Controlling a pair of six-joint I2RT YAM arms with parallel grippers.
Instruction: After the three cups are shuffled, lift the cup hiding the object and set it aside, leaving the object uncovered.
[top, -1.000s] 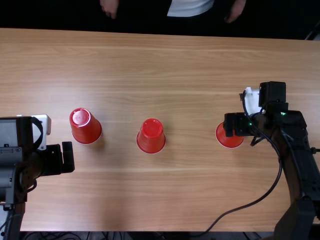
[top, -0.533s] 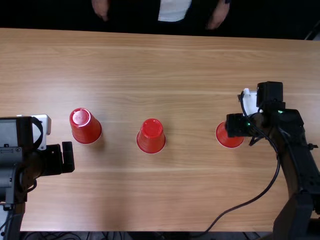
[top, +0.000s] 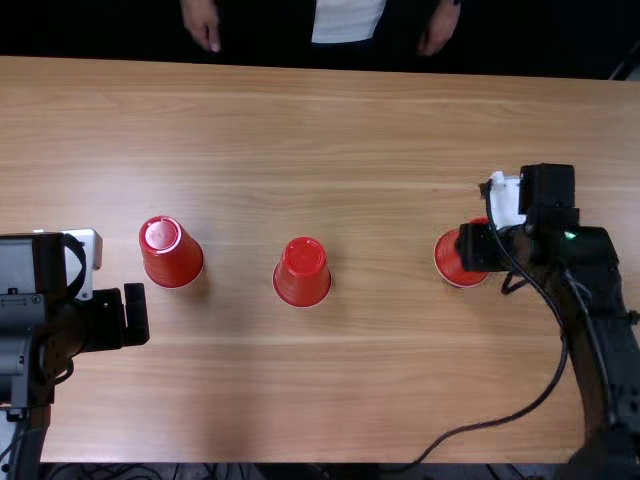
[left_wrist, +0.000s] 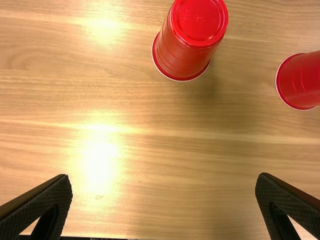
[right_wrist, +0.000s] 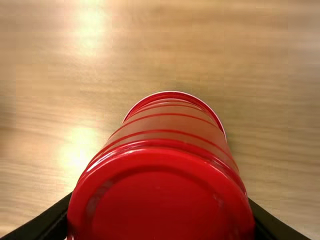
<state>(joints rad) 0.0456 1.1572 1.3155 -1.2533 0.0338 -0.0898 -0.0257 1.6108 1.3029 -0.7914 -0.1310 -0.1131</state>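
Toward the right of the tabletop (top: 320, 130), the right pincer (top: 468, 252) has its fingers pressed against both sides of the upturned right cup (top: 448, 262), which stands in a row with the middle cup (top: 302, 270) and the left cup (top: 170, 250), while the left pincer (left_wrist: 161, 182) gapes wide and empty, near-left of the left cup.

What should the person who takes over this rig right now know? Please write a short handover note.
Left gripper: open, holding nothing, at the near-left of the table, apart from the left cup.
Right gripper: shut on the right cup, one finger on each side.
Things: three red cups upside down in a row; left cup and middle cup untouched.
Done: right cup gripped.
Left: lift it, set it aside, leave what it hides uncovered.
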